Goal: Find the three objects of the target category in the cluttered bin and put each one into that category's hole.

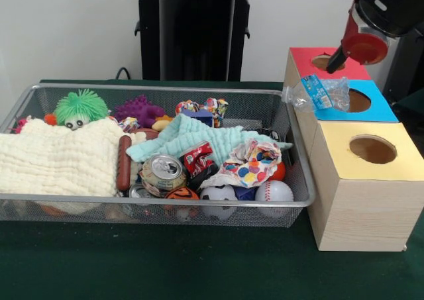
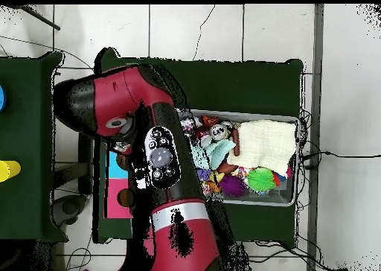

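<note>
A crushed clear bottle with a blue label (image 1: 319, 93) lies on the left edge of the blue-topped box (image 1: 381, 112). It sits just left of the round hole (image 1: 359, 101) and overhangs toward the wire mesh bin (image 1: 132, 200). My gripper (image 1: 336, 63) hangs above the red-topped box's hole, up and right of the bottle and apart from it. No other bottle shows among the clutter in the bin. In the overhead view my arm (image 2: 160, 156) covers the boxes, with only parts of the blue and red tops showing.
The red-topped box (image 1: 301, 58) stands behind the blue one and the yellow-topped box (image 1: 344, 207) in front. The bin holds a cream cloth (image 1: 59, 161), a mint cloth (image 1: 199, 136), crushed cans (image 1: 162, 171), a wrapper (image 1: 250, 166), balls and soft toys. It also shows in the overhead view (image 2: 253, 202).
</note>
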{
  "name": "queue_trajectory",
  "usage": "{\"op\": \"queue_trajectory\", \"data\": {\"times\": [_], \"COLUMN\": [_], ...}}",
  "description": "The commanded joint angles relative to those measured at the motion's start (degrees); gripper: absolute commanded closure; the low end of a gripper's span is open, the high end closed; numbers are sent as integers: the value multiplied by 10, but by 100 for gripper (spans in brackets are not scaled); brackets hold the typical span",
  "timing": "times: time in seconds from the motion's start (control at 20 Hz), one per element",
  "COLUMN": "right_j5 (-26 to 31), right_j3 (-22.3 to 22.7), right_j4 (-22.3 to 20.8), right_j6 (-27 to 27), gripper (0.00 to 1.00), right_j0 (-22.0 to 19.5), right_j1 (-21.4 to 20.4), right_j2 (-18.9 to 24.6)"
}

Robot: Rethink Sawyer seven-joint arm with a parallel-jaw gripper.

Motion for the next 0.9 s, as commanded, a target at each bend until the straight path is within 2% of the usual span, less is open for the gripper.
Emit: {"op": "queue_trajectory", "data": {"times": [0.05, 0.65, 0.9], "right_j5": [2, 44, 26], "right_j3": [-27, -45, -41], "right_j4": [-36, -86, -52], "right_j6": [29, -17, 8], "gripper": [100, 100, 100], "right_j0": [-27, -17, -30], "right_j1": [39, 45, 48], "right_j2": [-2, -20, -2]}}
